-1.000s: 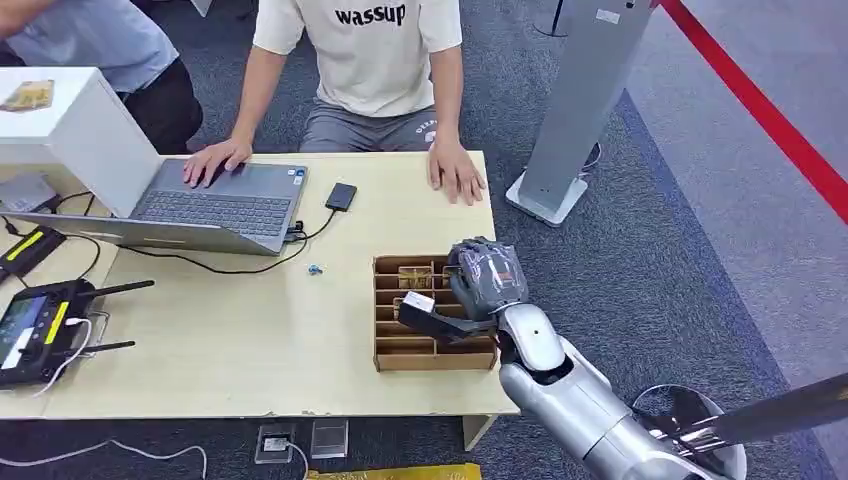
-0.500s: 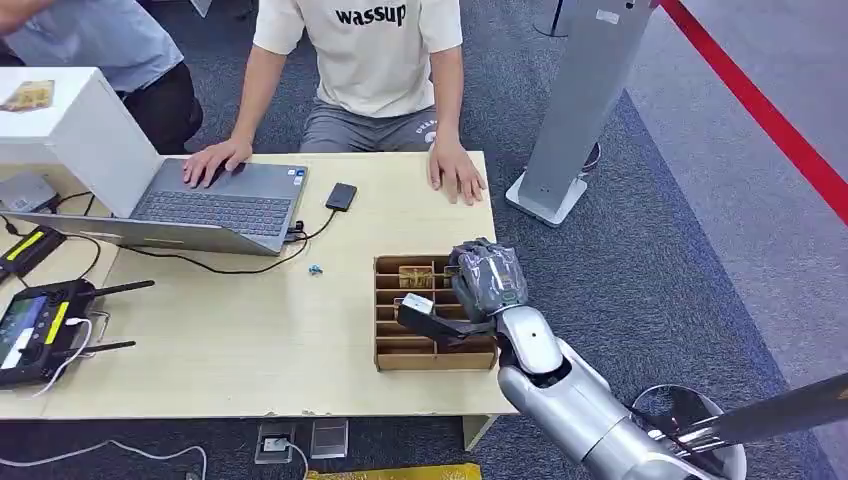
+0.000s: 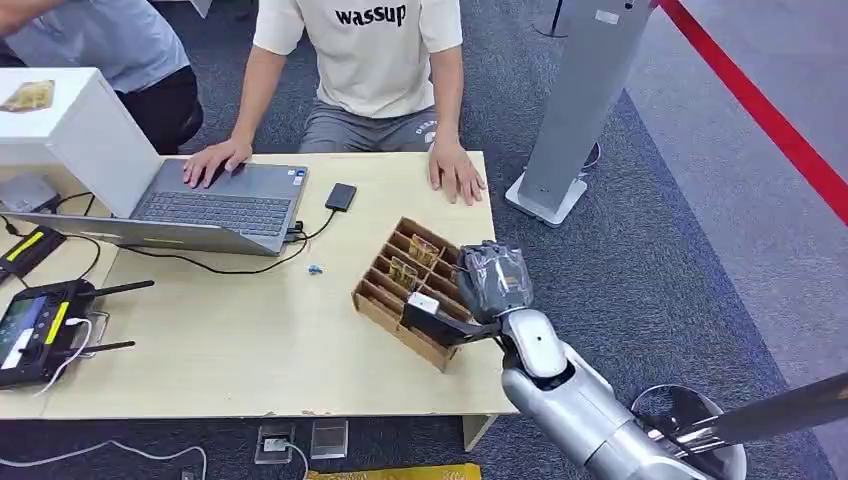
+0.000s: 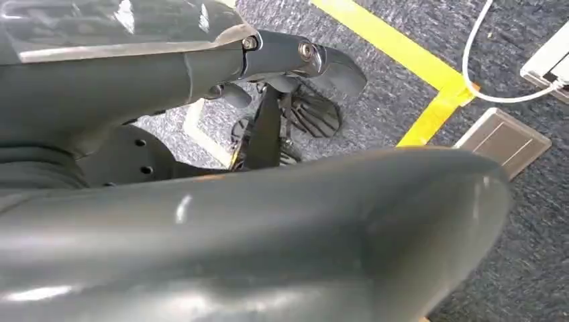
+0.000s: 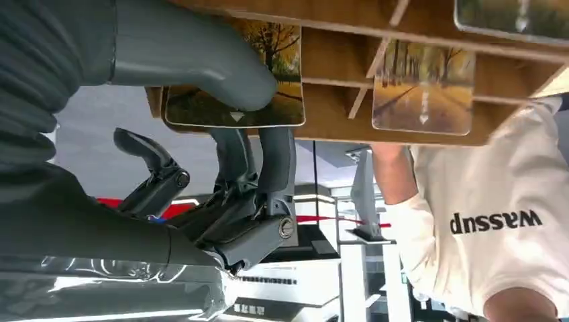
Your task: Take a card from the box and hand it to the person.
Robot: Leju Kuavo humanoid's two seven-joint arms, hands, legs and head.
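A brown slotted box [image 3: 376, 306] lies skewed on the table [image 3: 250, 340], near its right edge, with cards [image 3: 423, 250] standing in its slots. My right hand [image 3: 488, 280] is at the box's far right end. The right wrist view shows the thumb [image 5: 201, 64] pressing an autumn-tree card [image 5: 285, 67] against the fingers behind it; the card still stands in the box [image 5: 335, 114]. Another card [image 5: 424, 90] stands in a neighbouring slot. A person in a white shirt [image 3: 370, 60] sits across the table, one hand [image 3: 456, 172] flat on it. My left hand [image 4: 302, 54] hangs over the floor, holding nothing.
A laptop [image 3: 215, 205], a black drive [image 3: 341, 196] and a small blue object [image 3: 314, 269] lie left of the box. A controller [image 3: 40, 320] sits at the left edge, a white block [image 3: 70, 130] behind it. A grey stand [image 3: 580, 100] rises right of the table.
The box has swung from square to diagonal on the table, its far end turning right, while my right hand stays at its far right end.
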